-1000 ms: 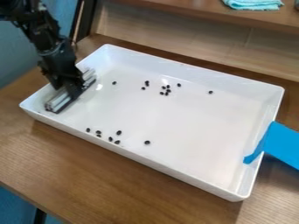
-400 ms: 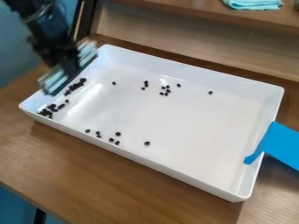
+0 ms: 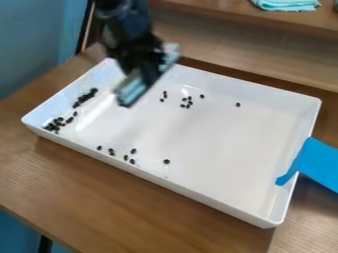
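Observation:
My gripper (image 3: 147,70) hangs above the back left part of the white tray (image 3: 198,193), at the upper middle left of the view. It is shut on a long, pale, bar-like tool (image 3: 134,88) with a dark lower edge, held tilted and raised over the tray floor. Small black pieces lie in the tray: a dense cluster (image 3: 54,124) in the left corner, a row (image 3: 84,97) along the left side, several (image 3: 189,103) towards the back and several (image 3: 126,157) near the front wall.
Blue tape (image 3: 316,160) runs over the tray's right wall onto the wooden table (image 3: 119,207). Behind the tray is a wooden shelf (image 3: 231,20) with a folded turquoise cloth (image 3: 286,5) on top.
The gripper has lifted the tool from the tray's left side, then moved right and towards the back wall. Black pieces along the left side have come into sight.

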Controlling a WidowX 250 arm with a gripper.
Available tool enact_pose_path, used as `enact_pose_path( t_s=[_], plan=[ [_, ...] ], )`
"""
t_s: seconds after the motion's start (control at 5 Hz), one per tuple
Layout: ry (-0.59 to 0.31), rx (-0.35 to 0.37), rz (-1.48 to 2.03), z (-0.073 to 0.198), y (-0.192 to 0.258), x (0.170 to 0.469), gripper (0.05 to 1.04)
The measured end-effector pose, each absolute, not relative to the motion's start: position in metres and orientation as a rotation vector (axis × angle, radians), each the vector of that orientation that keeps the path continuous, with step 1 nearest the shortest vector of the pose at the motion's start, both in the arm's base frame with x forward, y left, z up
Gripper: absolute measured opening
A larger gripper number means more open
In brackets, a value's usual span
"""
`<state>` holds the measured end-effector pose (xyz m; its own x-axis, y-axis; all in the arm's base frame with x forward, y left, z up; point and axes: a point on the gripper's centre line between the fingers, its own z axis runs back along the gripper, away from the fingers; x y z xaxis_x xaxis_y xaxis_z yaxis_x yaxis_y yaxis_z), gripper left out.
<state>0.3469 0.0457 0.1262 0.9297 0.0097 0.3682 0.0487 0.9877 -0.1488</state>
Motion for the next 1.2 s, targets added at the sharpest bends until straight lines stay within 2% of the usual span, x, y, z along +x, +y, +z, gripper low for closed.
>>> enact_pose_path(
  t_s=[0.2,0.6,0.8,1.2],
  plan=[
    [-0.338,-0.145,-0.042,0.109,-0.003,0.369,0.387],
    [-0.306,-0.095,-0.054,0.076,-0.058,0.401,0.387],
    [-0.300,-0.072,-0.057,0.063,-0.071,0.410,0.387],
    [-0.284,-0.041,-0.039,0.042,-0.068,0.422,0.387]
  ],
)
